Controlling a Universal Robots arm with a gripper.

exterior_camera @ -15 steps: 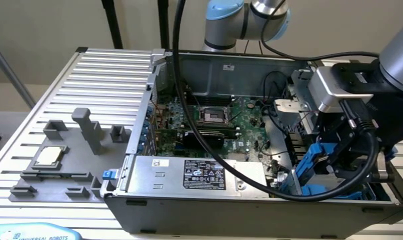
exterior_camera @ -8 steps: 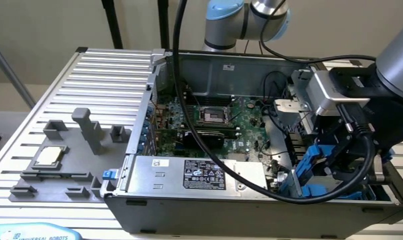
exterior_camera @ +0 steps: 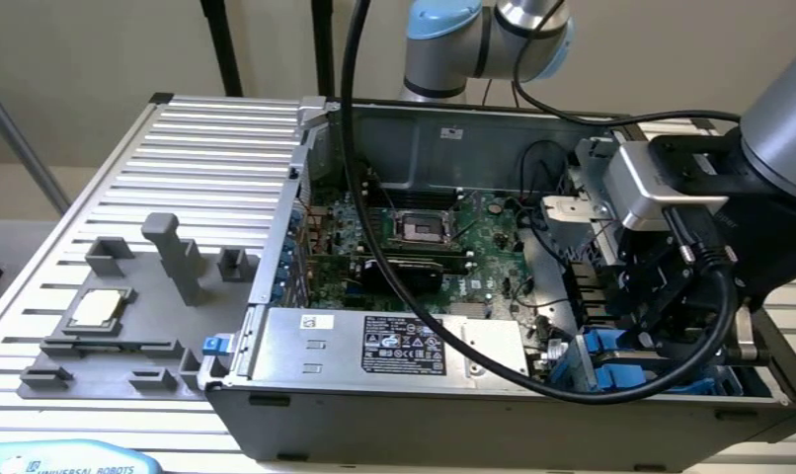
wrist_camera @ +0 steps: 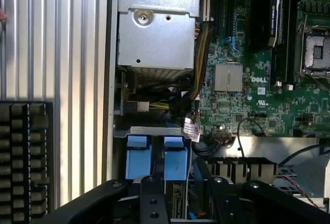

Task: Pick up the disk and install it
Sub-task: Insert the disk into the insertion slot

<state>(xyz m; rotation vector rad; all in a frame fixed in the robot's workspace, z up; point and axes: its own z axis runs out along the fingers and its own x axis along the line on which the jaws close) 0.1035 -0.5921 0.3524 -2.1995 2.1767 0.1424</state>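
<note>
Exterior view is showing one ribbed metal bench (exterior_camera: 188,148) carrying one open computer case (exterior_camera: 412,123), with one robot arm (exterior_camera: 780,128) reaching in from two o'clock. Inside the case, one silver box with a black label (exterior_camera: 371,346) is lying at six o'clock and one green motherboard (exterior_camera: 477,237) is sitting at the centre, its single processor socket (exterior_camera: 418,229) standing empty. One thick black cable (exterior_camera: 371,227) is draping from the twelve o'clock edge across the board and curving round to the wrist. One grey fixture (exterior_camera: 121,336) is resting on the bench at eight o'clock, holding one square CPU chip (exterior_camera: 95,308).

The disk (exterior_camera: 619,377) is sitting down in the drive bay at the case's four o'clock corner, directly beneath the gripper (exterior_camera: 662,316). In the wrist view, the gripper (wrist_camera: 178,198) is hanging over the disk (wrist_camera: 174,183), and two bright blue tabs (wrist_camera: 136,157) are standing side by side at the bay's mouth. The fingers are opening and letting go of the disk.

Judging from this, the disk may be sitting cocked or only partly home, so any pull from the gripper could be dragging it back out. The black cable and the yellow wire bundle (wrist_camera: 198,64) nearby could also be snagging.
</note>
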